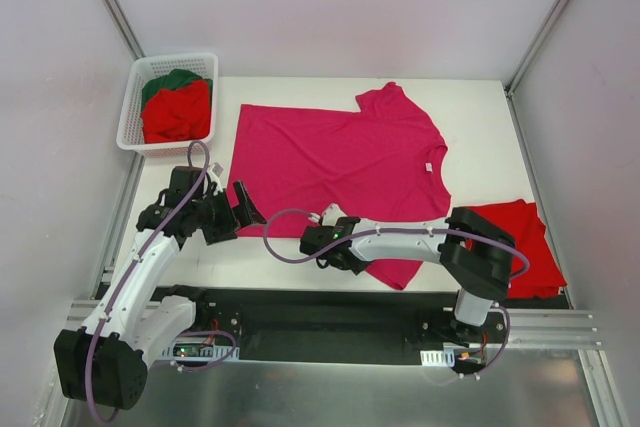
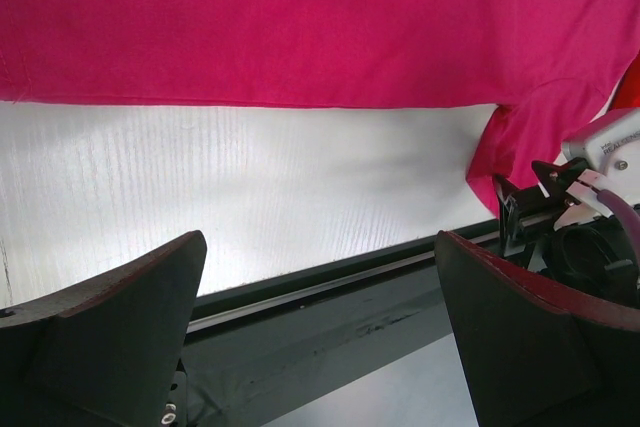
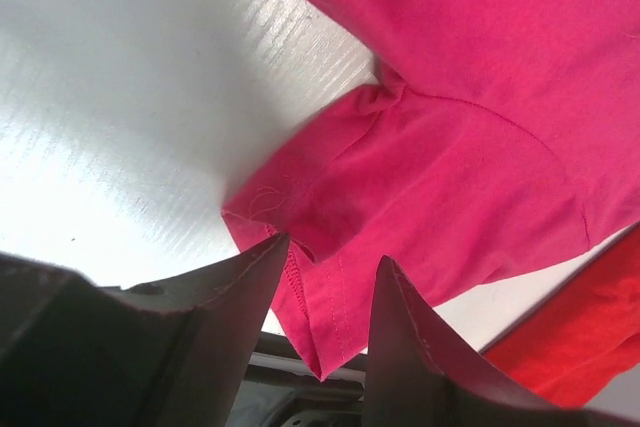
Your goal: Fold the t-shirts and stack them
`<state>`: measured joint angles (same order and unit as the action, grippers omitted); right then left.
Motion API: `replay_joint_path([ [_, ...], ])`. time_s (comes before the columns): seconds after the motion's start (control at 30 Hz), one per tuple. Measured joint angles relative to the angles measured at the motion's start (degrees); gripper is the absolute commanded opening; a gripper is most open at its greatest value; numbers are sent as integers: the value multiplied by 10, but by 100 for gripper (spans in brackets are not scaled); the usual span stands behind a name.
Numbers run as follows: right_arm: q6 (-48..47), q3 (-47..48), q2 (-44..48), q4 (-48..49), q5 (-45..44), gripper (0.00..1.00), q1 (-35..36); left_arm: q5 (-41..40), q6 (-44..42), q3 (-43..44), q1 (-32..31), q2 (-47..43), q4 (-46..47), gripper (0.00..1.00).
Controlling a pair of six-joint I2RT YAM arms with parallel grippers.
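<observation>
The magenta-pink t-shirt (image 1: pixel 340 152) lies spread flat across the white table, its near sleeve (image 3: pixel 400 197) bunched at the front edge. My right gripper (image 1: pixel 345 259) (image 3: pixel 332 252) is at that sleeve, its jaws partly closed with the hem between them and a gap still showing on each side. A folded bright red t-shirt (image 1: pixel 525 242) (image 3: pixel 580 347) lies at the right. My left gripper (image 1: pixel 240 215) (image 2: pixel 320 247) hovers wide open over the front edge, left of the magenta t-shirt (image 2: pixel 300 17), holding nothing.
A white lattice basket (image 1: pixel 135 142) at the back left holds a red t-shirt (image 1: pixel 178 115) and a dark green one (image 1: pixel 175 80). The black base rail (image 2: pixel 330 287) runs along the table's near edge. Grey walls enclose the table.
</observation>
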<state>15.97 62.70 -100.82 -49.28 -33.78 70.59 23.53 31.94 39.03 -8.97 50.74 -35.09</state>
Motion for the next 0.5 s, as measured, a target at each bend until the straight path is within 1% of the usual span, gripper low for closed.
replay_joint_path([
  [0.27,0,1,0,0,19,49,0,0,0,0,0,0,-4,99],
  [0.5,-6,11,-5,9,24,50,0,0,0,0,0,0,-4,99],
])
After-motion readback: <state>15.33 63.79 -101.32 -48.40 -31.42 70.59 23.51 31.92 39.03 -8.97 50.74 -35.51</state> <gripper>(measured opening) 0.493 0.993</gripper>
